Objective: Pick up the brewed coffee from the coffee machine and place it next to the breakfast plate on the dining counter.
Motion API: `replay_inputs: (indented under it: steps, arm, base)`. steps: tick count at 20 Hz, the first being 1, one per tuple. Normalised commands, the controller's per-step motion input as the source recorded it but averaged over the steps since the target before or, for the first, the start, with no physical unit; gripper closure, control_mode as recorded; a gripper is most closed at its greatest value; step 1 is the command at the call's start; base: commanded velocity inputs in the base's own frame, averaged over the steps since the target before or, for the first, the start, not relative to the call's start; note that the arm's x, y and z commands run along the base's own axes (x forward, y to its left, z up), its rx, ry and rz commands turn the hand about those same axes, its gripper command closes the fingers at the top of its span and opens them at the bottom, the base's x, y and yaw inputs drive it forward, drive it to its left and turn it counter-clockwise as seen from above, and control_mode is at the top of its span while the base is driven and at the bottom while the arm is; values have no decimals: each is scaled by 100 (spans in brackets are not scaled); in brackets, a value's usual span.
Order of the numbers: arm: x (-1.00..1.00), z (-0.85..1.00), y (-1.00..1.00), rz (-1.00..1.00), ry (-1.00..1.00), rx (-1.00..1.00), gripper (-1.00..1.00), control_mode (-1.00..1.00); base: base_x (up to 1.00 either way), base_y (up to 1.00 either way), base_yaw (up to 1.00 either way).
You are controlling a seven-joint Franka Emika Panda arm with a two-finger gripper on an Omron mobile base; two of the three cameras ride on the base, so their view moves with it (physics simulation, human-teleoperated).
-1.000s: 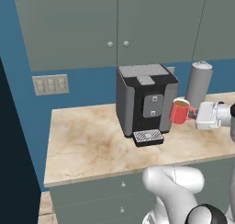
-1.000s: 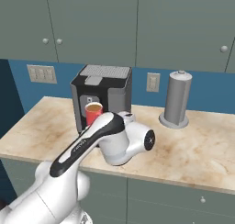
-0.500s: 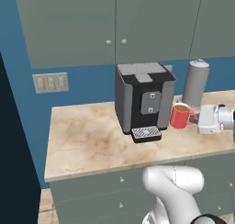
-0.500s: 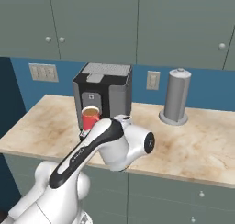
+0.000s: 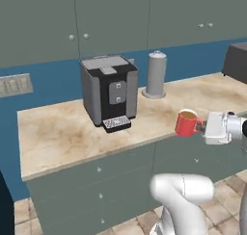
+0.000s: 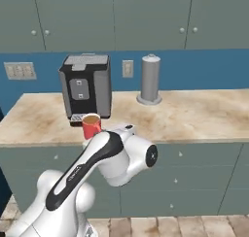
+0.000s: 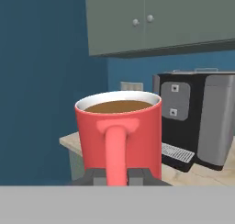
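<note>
The tool [image 7: 117,176], clenched on the handle of the brewed coffee [image 5: 187,123] held clear of the coffee machine [image 5: 108,92], could slosh it if jolted.

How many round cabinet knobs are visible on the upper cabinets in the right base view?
4. Two knobs sit close together above the coffee machine, and two more are to the right of the grey canister. Others may lie outside the picture.

From your left base view, the coffee machine [image 5: 108,93] stands on the counter [image 5: 58,133], with the canister [image 5: 156,74] at its 2 o'clock. The mug [image 5: 186,123] hangs off the counter's front edge at the machine's 4 o'clock, its handle clamped in the gripper [image 5: 202,127].
</note>
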Motion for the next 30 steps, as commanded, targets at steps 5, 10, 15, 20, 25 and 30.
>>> replay_inputs:
  steps: [5,10,15,20,25,30]
  arm:
    - [0,0,0,0,0,0,100,100]
    - [0,0,0,0,0,0,100,100]
    - [0,0,0,0,0,0,100,100]
    - [0,0,0,0,0,0,100,100]
    - [0,0,0,0,0,0,100,100]
    - [0,0,0,0,0,0,100,100]
  base:
    - [-31,5,-78]
    - [-24,10,-86]
    - [-13,10,-90]
    - [-3,14,-91]
    - [-24,4,-89]
    - [-53,11,-81]
